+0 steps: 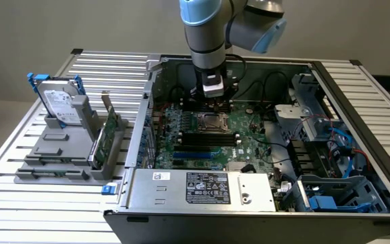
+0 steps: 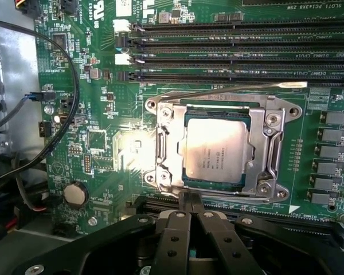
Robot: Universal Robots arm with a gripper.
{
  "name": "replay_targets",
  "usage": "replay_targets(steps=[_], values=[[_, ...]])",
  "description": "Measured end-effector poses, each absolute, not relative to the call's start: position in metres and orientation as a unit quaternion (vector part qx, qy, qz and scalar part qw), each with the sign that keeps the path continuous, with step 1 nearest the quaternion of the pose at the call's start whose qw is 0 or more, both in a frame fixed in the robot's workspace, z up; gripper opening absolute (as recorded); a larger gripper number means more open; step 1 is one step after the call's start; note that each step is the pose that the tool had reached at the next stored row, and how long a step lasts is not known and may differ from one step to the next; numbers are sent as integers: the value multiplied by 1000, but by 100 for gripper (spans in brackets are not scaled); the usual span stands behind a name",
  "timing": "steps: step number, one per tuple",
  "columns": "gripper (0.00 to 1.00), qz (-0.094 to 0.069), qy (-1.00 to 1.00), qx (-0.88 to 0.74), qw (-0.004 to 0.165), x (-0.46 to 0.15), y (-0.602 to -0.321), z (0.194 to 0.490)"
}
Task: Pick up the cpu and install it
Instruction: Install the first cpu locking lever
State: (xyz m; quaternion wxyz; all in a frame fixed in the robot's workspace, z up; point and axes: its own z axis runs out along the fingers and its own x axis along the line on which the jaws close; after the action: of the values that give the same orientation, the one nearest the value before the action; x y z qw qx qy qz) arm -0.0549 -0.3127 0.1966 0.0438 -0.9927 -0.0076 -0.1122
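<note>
Currently: cpu (image 2: 214,150) lay seated in socket (image 2: 264,172); light, rigid, fragile, best held by its edges. End effector (image 2: 190,201) pressed together, empty, at socket's edge.

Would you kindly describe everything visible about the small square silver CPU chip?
The small square silver CPU chip lies flat in the square metal-framed socket on the green motherboard. Its brushed metal top carries faint printed text, with a thin greenish rim showing around it. The socket frame borders it on all sides. The shut black gripper sits beside the socket edge, not touching the chip.
</note>
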Motion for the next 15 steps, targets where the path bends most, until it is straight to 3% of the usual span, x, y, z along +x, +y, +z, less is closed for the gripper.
replay_targets(steps=[15], values=[[11, -113, 15, -993, 40, -55, -311, 197]])
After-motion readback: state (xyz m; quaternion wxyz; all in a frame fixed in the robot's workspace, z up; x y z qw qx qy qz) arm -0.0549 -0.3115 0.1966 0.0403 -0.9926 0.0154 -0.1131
